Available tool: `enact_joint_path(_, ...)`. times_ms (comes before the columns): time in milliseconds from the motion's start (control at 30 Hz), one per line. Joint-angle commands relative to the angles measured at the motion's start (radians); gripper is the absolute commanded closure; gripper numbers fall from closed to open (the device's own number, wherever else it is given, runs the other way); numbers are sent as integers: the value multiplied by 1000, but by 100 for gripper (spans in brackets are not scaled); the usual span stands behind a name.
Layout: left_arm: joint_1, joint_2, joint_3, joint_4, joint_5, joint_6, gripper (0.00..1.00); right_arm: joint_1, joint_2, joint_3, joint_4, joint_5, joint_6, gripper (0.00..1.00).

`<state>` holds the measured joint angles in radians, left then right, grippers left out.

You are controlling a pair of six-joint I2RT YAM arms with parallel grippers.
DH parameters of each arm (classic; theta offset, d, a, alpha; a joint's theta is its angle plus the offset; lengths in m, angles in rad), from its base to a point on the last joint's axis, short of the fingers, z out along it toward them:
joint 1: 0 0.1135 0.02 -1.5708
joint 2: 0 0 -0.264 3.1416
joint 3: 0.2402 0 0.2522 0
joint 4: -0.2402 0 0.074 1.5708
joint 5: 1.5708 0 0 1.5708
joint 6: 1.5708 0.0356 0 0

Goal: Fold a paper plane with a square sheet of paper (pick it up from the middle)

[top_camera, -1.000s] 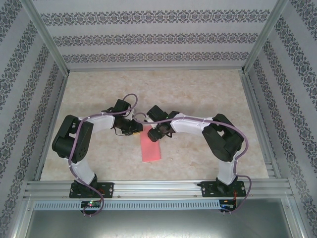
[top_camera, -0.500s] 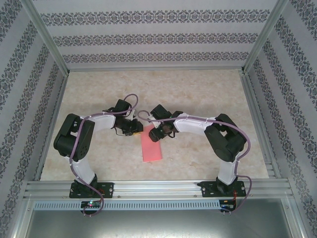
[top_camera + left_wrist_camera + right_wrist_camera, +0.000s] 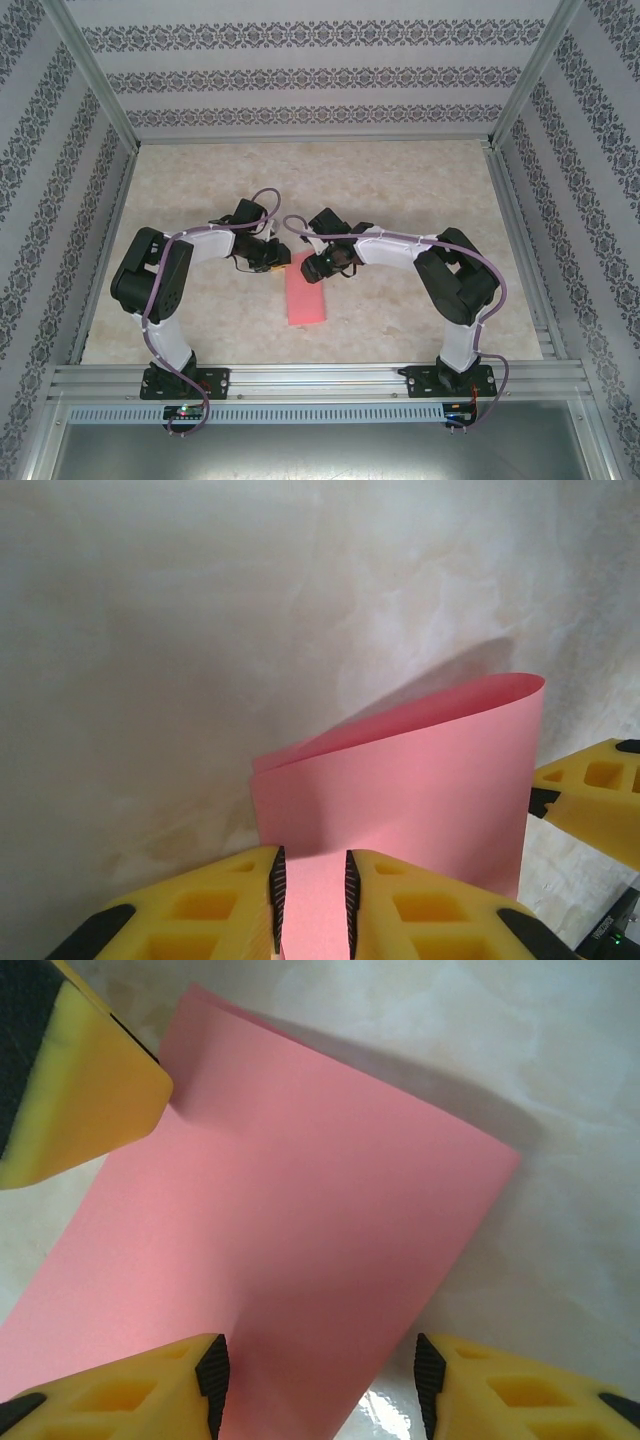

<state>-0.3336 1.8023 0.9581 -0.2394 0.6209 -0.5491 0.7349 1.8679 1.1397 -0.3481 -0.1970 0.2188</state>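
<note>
We see the square sheet of paper (image 3: 307, 298) lying on the marbled table (image 3: 400, 190) between the two arms. It is folded over into a long pink strip, and its upper layer bows up off the lower one. Our left gripper (image 3: 283, 267) sits at the strip's far end, and the left wrist view shows its jaws drawn narrow, but not closed on the paper. Our right gripper (image 3: 314, 266) is just beside it at the same end, spread wide, with the paper running between its fingers (image 3: 130, 1400). We cannot tell whether they touch it.
</note>
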Motion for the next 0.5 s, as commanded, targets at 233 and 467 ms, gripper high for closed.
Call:
enact_joint_path(233, -5, 2, 39, -5, 3, 32, 72, -9, 43, 24, -41, 37, 54, 49)
enact_joint_path(467, -5, -26, 47, -33, -4, 41, 71, -3, 35, 25, -41, 44, 63, 50)
